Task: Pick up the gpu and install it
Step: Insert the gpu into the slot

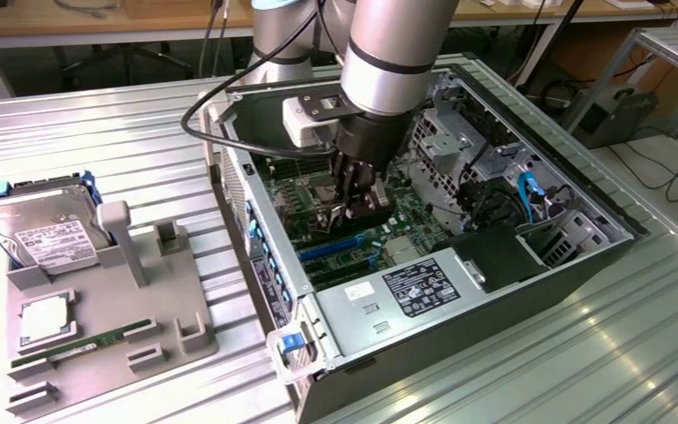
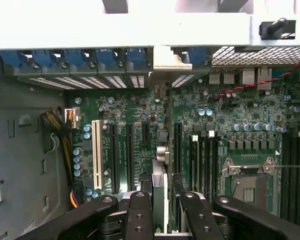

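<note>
The pick-up looks done and the install is under way: the tool (image 1: 357,201) is down inside the open case (image 1: 575,256), its fingers (image 2: 140,215) closed on the gpu (image 2: 160,192), which is seen edge-on in the wrist view as a thin card standing upright between them, with its silver bracket (image 2: 165,62) up against the rear slot openings. I judge the card is lined up over the board (image 1: 351,231) near the expansion slots (image 2: 129,157), but whether it is seated in a slot I cannot tell. Going from the exterior view's left: a grey holder (image 1: 103,327) rests on the ribbed metal surface (image 1: 116,150), still carrying a hard drive (image 1: 39,231), a square chip (image 1: 45,320) and a green memory stick (image 1: 86,343); then the case with the arm (image 1: 392,53) reaching in; at the exterior view's right, cables on the floor (image 1: 669,177) and a metal frame (image 1: 669,44). Wooden benches (image 1: 80,18) line the back of the room.
</note>
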Robot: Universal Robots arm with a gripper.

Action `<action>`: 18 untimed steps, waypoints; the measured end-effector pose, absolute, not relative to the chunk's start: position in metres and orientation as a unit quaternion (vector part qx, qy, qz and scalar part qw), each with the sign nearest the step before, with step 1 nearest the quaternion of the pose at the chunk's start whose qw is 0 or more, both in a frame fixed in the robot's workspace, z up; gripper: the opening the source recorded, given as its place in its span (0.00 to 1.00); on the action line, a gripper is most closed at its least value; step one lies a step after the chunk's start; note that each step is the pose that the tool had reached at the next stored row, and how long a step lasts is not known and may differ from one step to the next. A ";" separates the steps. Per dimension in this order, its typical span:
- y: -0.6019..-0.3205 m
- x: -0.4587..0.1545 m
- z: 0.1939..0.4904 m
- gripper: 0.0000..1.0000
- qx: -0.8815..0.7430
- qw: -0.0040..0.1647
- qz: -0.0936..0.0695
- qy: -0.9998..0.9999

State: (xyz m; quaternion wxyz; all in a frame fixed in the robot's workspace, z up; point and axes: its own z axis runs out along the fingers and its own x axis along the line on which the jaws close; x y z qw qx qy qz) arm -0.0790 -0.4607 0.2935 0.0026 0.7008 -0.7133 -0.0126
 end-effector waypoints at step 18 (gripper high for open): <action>-0.459 -0.082 0.268 0.26 0.701 0.003 -0.012 -0.713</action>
